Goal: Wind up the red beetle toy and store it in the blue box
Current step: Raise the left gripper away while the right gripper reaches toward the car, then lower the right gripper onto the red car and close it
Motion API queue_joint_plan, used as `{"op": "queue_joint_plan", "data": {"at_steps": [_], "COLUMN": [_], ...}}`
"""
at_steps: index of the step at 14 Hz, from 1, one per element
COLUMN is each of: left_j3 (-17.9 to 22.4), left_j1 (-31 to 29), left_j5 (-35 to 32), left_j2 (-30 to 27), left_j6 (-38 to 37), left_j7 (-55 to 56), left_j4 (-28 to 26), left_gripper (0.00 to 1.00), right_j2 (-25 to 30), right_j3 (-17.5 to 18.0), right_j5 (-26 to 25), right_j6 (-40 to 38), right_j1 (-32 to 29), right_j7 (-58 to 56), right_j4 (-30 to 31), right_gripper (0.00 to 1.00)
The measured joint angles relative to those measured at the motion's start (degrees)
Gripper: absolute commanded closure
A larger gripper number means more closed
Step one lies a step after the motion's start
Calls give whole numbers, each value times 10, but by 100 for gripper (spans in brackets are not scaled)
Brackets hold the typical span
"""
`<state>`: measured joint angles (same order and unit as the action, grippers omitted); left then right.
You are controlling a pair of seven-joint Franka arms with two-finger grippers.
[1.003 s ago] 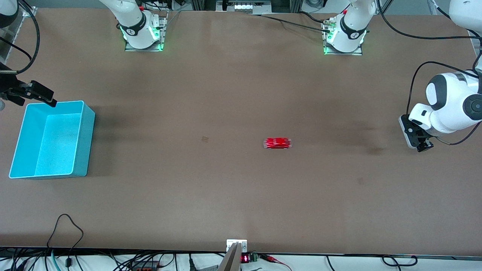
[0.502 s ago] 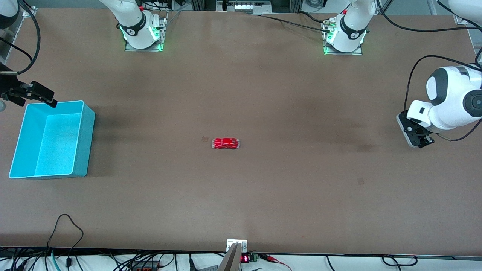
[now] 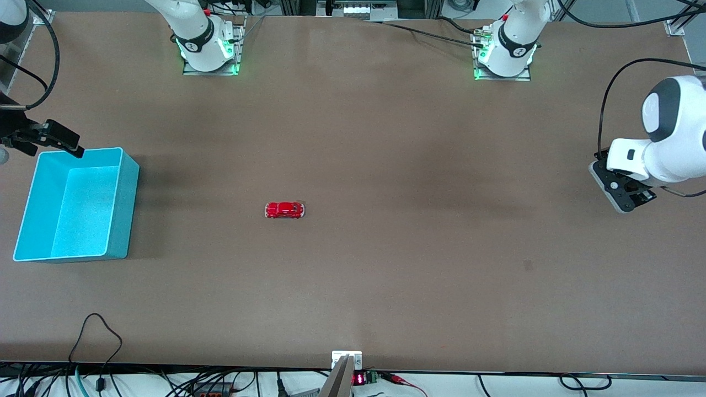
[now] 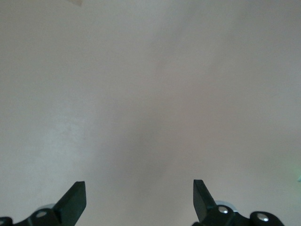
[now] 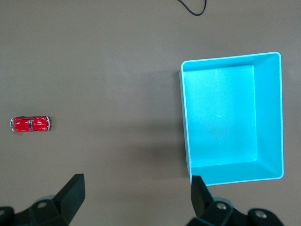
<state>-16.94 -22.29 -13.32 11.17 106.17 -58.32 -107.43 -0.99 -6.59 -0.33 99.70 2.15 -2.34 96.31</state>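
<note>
The red beetle toy (image 3: 284, 210) stands on its wheels alone on the brown table, near the middle and a little toward the right arm's end; it also shows in the right wrist view (image 5: 30, 124). The blue box (image 3: 33, 198) sits open and empty at the right arm's end of the table, and shows in the right wrist view (image 5: 268, 117). My right gripper (image 3: 60, 144) (image 5: 136, 188) hovers open and empty over the box's rim. My left gripper (image 3: 629, 196) (image 4: 139, 195) is open and empty, up over bare table at the left arm's end.
Both arm bases (image 3: 208, 47) (image 3: 504, 52) stand along the table edge farthest from the front camera. Cables (image 3: 99, 331) lie at the table edge nearest that camera. A small dark mark (image 3: 528, 265) shows on the table.
The red beetle toy has rolled on its own across the table toward the blue box. My left gripper has lifted and drawn back toward the left arm's end. The right gripper has not moved.
</note>
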Motion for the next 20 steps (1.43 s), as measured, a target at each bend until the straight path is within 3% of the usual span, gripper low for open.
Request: {"op": "queue_joint_plan", "data": {"at_steps": [5,8,11,12,14,16,20], "left_j3": [-81,-95,-92,-73,40,127,159], "left_j1": [1,1,2,16,110,179,213], "left_j5": [15,47,84,98,129,162,153], "left_j2": [-10,-22,-26,-28,-35,-63,-139], "left_j6": [-224,-317,-347,-348,-325,-244,-176], "left_j7": [155,244,293,305,349,449,582], "left_j4": [147,229,276,279,273,225,126], "left_gripper": [0,0,0,0,0,0,0], "right_j2": [-5,-17,-29,-34,-53,-73,-119], "right_j3": [0,0,1,2,5,6,7], "right_j5": [0,0,1,1,2,4,76], "right_j6": [0,0,0,0,8,17,25], "right_j1": [0,0,7,20,57,93,142], "right_j7": [0,0,-1,-1,0,1,1], "right_j4": [0,1,1,2,4,4,1], "right_gripper": [0,0,0,0,0,0,0]}}
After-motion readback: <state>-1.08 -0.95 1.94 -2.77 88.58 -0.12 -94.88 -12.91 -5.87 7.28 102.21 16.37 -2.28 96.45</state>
